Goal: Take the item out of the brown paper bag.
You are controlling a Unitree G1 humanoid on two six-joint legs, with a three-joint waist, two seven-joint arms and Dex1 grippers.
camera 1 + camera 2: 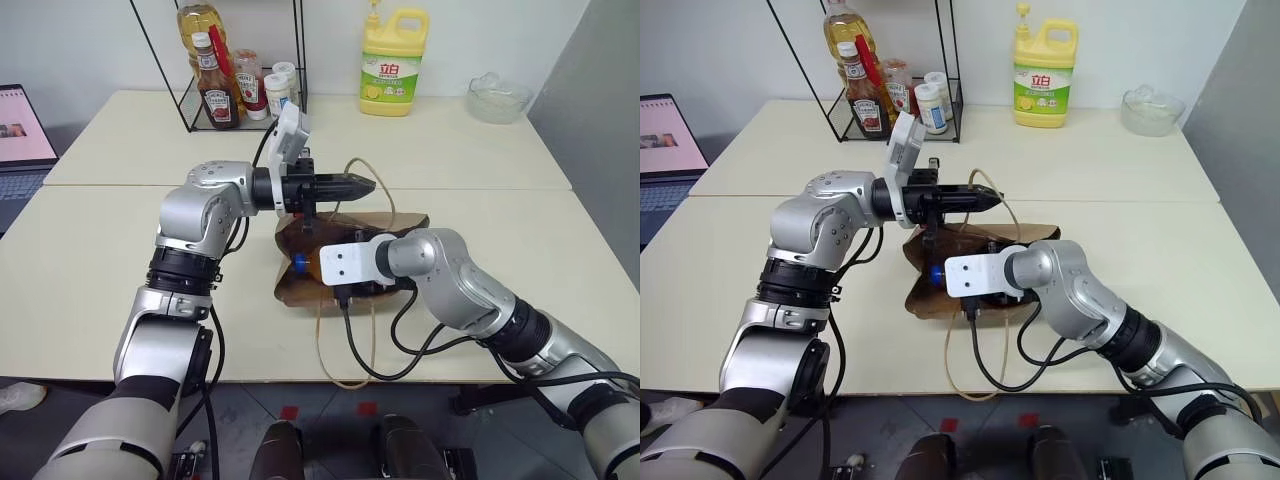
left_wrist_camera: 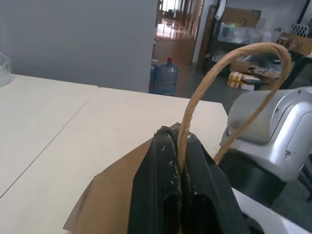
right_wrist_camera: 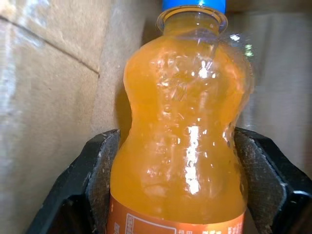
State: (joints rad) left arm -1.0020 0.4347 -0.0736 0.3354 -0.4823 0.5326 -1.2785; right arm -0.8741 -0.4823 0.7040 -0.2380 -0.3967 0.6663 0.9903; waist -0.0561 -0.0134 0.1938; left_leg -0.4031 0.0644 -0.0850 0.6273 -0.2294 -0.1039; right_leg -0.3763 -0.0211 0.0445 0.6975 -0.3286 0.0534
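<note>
Left gripper (image 2: 179, 168) clenched on bag handle (image 2: 229, 63) | right gripper (image 3: 178, 161) grasping orange bottle (image 3: 183, 126) inside brown paper bag (image 1: 400, 222) | centre of table (image 1: 90, 250)

a pale table (image 1: 120, 260) carries the brown paper bag (image 1: 400, 225), wire rack (image 1: 200, 115), yellow jug (image 1: 392, 62) and glass bowl (image 1: 498, 98).

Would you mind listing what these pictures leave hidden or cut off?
- Right gripper: in the head views, buried in the brown paper bag.
- Orange bottle: its base and most of the label cut off by the right wrist view's edge; in the head views just the blue cap peeks out.
- Handle: its lower end hidden between the left gripper's fingers.
</note>
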